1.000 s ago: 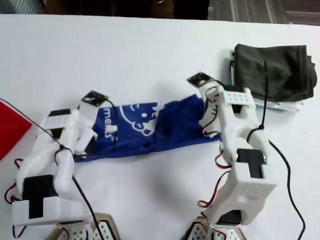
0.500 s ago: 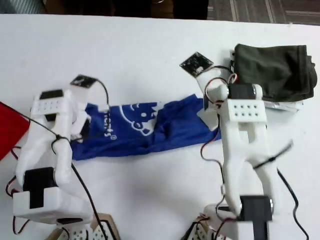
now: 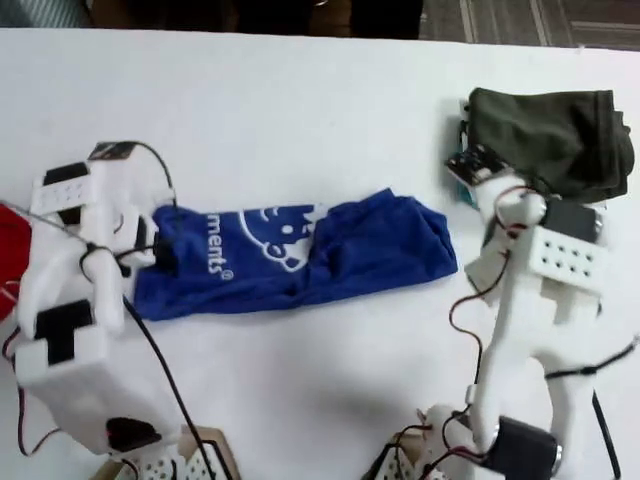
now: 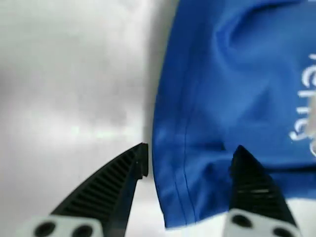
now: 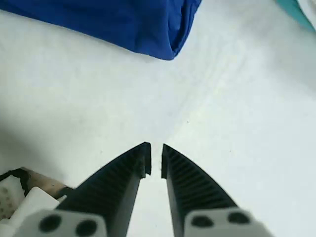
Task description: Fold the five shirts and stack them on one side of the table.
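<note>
A blue shirt [image 3: 300, 255] with white print lies folded into a long strip across the middle of the table. My left gripper [image 4: 190, 160] is open at the strip's left end [image 4: 217, 98], with one finger over bare table and the other above the cloth. In the high view the left gripper [image 3: 160, 250] sits by that same end. My right gripper [image 5: 154, 159] is shut and holds nothing, hovering over bare table just off the shirt's right end [image 5: 148, 29]. A dark green folded shirt [image 3: 545, 140] tops a stack at the back right.
A red shirt [image 3: 10, 245] pokes in at the left edge. Pale and teal cloth [image 5: 298, 12] shows under the dark green shirt. The white table [image 3: 300, 110] stretches behind the blue strip. Arm bases and wires [image 3: 180, 440] crowd the front edge.
The right arm has left the shirt's right end and swung right toward the stack. The left arm has shifted left to the strip's left end. The shirt's right end now lies uncovered.
</note>
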You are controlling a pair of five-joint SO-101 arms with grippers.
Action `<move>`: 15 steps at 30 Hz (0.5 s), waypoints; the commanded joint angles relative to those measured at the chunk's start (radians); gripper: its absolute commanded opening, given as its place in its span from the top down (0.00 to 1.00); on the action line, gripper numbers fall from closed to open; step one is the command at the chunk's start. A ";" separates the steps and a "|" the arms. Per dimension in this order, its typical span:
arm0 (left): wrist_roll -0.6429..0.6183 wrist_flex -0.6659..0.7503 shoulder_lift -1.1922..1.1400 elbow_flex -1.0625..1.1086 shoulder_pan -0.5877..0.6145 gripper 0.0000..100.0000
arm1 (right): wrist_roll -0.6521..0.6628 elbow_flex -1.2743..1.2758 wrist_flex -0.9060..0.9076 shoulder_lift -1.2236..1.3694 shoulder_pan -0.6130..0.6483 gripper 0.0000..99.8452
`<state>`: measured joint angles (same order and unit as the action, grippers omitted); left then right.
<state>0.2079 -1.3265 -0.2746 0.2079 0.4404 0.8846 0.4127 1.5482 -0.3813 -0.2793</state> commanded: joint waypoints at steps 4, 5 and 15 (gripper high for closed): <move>-0.051 0.021 -0.140 -0.137 -0.034 0.71 | 0.074 0.058 0.010 -0.165 -0.065 0.96; -0.051 0.015 -0.167 -0.151 -0.037 0.71 | 0.078 0.071 0.010 -0.186 -0.065 0.96; -0.044 -0.212 -0.371 -0.311 -0.210 0.72 | 0.078 0.149 0.008 -0.314 -0.065 0.96</move>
<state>0.1619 -1.4737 -0.5984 -0.0698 0.3314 0.9536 0.5570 1.5482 -0.6529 -0.3330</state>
